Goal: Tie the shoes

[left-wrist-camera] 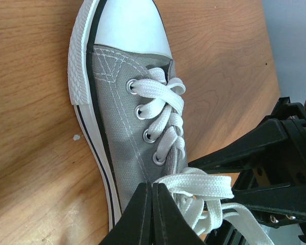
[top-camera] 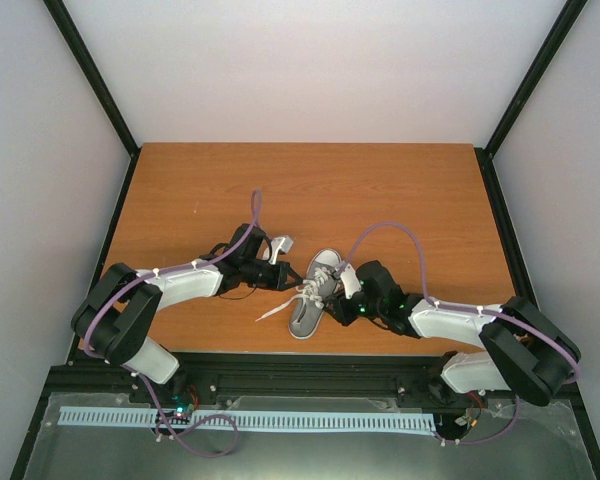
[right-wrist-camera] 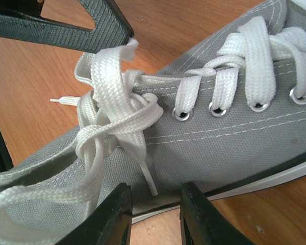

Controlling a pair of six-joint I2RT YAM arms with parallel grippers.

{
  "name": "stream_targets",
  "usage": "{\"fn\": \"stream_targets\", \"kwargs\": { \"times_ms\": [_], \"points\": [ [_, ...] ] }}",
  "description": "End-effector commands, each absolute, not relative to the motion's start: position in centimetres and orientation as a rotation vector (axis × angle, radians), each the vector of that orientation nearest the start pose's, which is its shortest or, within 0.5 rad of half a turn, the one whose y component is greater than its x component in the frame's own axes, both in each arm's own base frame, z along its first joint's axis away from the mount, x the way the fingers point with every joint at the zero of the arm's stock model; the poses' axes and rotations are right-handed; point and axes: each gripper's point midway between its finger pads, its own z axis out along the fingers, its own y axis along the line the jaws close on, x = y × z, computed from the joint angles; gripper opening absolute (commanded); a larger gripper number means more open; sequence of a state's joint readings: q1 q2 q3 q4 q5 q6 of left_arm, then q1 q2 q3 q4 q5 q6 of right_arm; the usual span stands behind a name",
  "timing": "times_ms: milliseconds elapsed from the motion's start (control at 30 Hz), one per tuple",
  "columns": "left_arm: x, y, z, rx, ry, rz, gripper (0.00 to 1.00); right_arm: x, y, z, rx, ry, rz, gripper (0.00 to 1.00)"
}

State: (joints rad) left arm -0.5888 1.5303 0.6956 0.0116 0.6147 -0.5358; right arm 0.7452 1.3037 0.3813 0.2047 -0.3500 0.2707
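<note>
We see the grey sneaker (top-camera: 313,298) sitting on the surface (top-camera: 400,190) close to its near edge, about midway left to right, with the white toe cap pointing far. Its white laces (right-wrist-camera: 112,115) cross in a loose knot above the eyelets, and one end trails left onto the wood. The left end effector (left-wrist-camera: 152,191) is clenched beside a lace loop; we cannot tell whether it pinches it. The right end effector (right-wrist-camera: 155,212) is released, fingers apart at the sole rim, with a lace strand hanging towards the gap.
</note>
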Motion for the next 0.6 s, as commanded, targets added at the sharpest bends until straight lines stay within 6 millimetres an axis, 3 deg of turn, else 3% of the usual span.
{"fn": "stream_targets", "kwargs": {
  "times_ms": [0,167,300,367,467,567],
  "points": [
    [25.6,-28.9,9.3,0.408,2.481,-1.247,0.01,20.7,26.9,6.0,-0.776,2.253,0.857,0.27],
    [25.6,-29.0,9.3,0.403,2.482,-1.258,0.01,20.6,27.3,6.1,-0.798,2.242,0.844,0.19],
    [25.9,-29.0,9.8,0.382,2.461,-1.257,0.01,20.6,27.1,6.1,-0.789,2.246,0.827,0.03],
    [26.0,-28.8,10.4,0.369,2.439,-1.249,0.03,20.6,26.8,6.3,-0.766,2.244,0.818,0.03],
    [26.2,-28.4,11.0,0.34,2.416,-1.227,0.12,20.5,25.7,6.1,-0.719,2.273,0.777,0.03],
    [26.2,-27.9,11.5,0.317,2.391,-1.21,0.28,20.4,24.5,5.7,-0.678,2.306,0.725,0.03]
  ]
}}
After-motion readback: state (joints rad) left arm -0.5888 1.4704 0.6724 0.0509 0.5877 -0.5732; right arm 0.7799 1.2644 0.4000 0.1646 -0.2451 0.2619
